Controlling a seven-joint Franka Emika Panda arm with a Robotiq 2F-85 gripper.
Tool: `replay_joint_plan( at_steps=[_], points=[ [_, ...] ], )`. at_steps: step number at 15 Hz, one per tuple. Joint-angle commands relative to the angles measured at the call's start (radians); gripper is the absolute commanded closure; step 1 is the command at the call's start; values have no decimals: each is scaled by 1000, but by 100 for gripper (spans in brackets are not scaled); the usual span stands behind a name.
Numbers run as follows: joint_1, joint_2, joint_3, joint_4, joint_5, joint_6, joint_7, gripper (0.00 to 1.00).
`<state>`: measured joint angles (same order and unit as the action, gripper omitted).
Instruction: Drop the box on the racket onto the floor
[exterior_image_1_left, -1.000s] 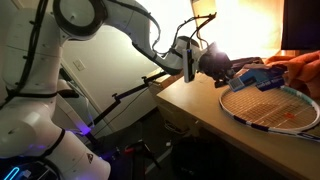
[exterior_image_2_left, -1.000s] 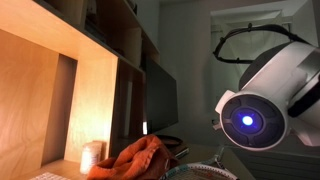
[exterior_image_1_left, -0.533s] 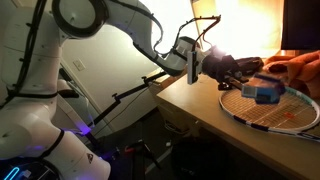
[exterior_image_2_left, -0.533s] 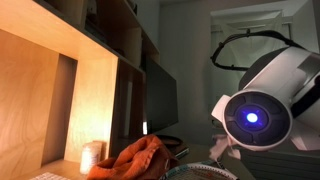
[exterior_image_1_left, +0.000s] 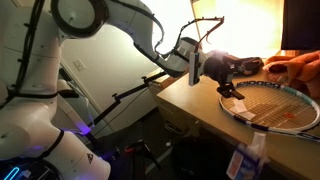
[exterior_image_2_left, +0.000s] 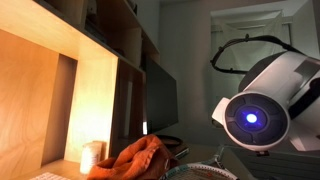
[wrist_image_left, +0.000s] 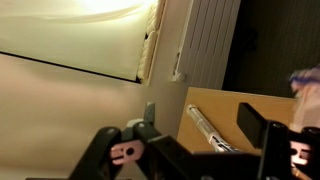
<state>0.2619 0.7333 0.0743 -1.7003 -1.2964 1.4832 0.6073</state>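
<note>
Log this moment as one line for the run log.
gripper: open, empty | box: blurred, below desk edge, off racket | racket: on desk

Off the strings: the box (exterior_image_1_left: 248, 160), seen a second ago at the fingertips of the gripper (exterior_image_1_left: 238, 78) over the racket (exterior_image_1_left: 278, 108) and half a second ago still above the string bed, now shows in an exterior view as a pale blue blur below the edge of the table (exterior_image_1_left: 185, 98). It is clear of both racket and gripper.
</note>
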Motion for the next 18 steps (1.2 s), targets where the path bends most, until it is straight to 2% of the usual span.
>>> replay_joint_plan(
  at_steps=[1,5,8,12,18],
  points=[
    [-28,-18,17,-23,-10,46,-25,0],
    [-40,-18,20,-32,-12,101,-28,0],
    [-59,-29,27,-56,-20,213,-22,0],
    [-94,-64,23,-126,-100,502,33,0],
    [-179,-70,1,-181,-345,929,134,0]
  ],
)
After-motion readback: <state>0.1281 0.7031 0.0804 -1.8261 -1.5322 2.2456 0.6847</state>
